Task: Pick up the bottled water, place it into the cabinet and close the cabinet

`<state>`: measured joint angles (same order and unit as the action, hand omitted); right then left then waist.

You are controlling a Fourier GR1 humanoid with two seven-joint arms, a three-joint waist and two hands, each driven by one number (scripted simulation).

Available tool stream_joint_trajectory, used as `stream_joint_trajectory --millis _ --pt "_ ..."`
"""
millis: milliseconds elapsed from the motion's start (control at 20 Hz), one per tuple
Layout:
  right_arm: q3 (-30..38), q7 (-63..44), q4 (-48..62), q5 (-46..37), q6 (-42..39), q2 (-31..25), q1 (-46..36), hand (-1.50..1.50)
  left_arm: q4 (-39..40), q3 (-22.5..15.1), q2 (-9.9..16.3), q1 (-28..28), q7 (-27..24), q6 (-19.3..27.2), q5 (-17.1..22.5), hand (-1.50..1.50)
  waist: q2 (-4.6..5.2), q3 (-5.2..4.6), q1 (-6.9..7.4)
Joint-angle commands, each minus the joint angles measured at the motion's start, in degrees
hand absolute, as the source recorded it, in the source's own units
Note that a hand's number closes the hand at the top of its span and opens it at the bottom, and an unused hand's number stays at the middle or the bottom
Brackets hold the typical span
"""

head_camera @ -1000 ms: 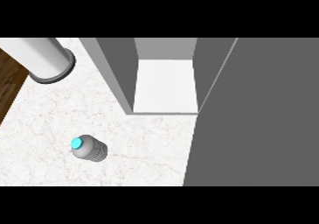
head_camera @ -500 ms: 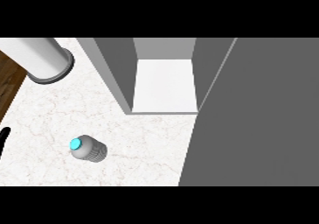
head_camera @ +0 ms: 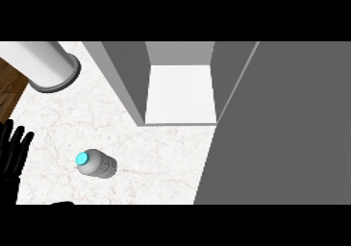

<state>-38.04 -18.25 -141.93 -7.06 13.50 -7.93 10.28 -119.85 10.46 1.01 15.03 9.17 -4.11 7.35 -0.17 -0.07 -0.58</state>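
Bottle: the small grey ribbed water bottle with a bright cyan cap (head_camera: 97,163) stands on the white marbled stone counter (head_camera: 164,153), in the lower left part of the view, seen almost from straight above so the cap faces the camera.
Left hand: the black left hand (head_camera: 7,150) shows at the left edge, fingers straight and spread, pointing up the view; it holds nothing and is apart from the bottle, with bare counter between them.
Right hand: does not show in the head view.
Cabinet: the grey open cabinet (head_camera: 179,81) sits at the back of the counter, up and to the right of the bottle; its pale white inner floor (head_camera: 178,93) is lit and nothing lies on it.
Cabinet door: a broad flat grey panel (head_camera: 284,129) fills the right side of the view, running from the cabinet's right edge down to the lower edge.
Cylinder: a large white cylinder with a grey rim (head_camera: 48,65) lies at the upper left, near the counter's edge, well apart from the bottle.
Floor: dark brown wooden boards (head_camera: 6,91) show left of the counter.
Way to the cabinet: open counter lies between the bottle and the cabinet's opening.
Lower edge: a small dark shape (head_camera: 62,203) peeks in below the bottle; what it is cannot be told.
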Motion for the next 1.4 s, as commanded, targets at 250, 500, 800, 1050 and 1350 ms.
stream_joint_trajectory --millis 250,500,800,1050,1350 --pt "-2.20 -5.21 -7.19 -8.74 2.97 -2.47 -0.07 -1.50 13.56 1.24 0.91 -0.31 -10.32 -3.63 -1.66 -1.50 -0.01 -0.02 0.13" --pt "-4.58 -2.22 -7.17 -8.25 3.43 -4.46 0.97 -1.50 20.57 -0.04 -0.73 -3.26 -14.99 -2.86 -3.61 -1.50 -0.02 0.01 -0.02" --pt "-5.32 -3.55 -5.45 -9.67 5.80 -3.84 -1.53 -1.50 31.72 -6.07 -1.00 -4.29 -24.53 1.00 -7.06 -1.50 0.01 -0.03 -0.08" --pt "-3.22 -2.61 -6.79 -7.47 5.89 -6.21 -0.93 -1.50 35.80 -2.80 0.12 -4.25 -26.98 -2.79 -5.23 -1.50 0.04 0.01 0.21" --pt "-8.59 -1.82 -3.31 -11.04 8.64 -4.81 -0.66 -1.50 46.55 -5.29 -1.01 -7.69 -34.76 2.50 -6.87 -1.50 0.03 0.01 0.17"
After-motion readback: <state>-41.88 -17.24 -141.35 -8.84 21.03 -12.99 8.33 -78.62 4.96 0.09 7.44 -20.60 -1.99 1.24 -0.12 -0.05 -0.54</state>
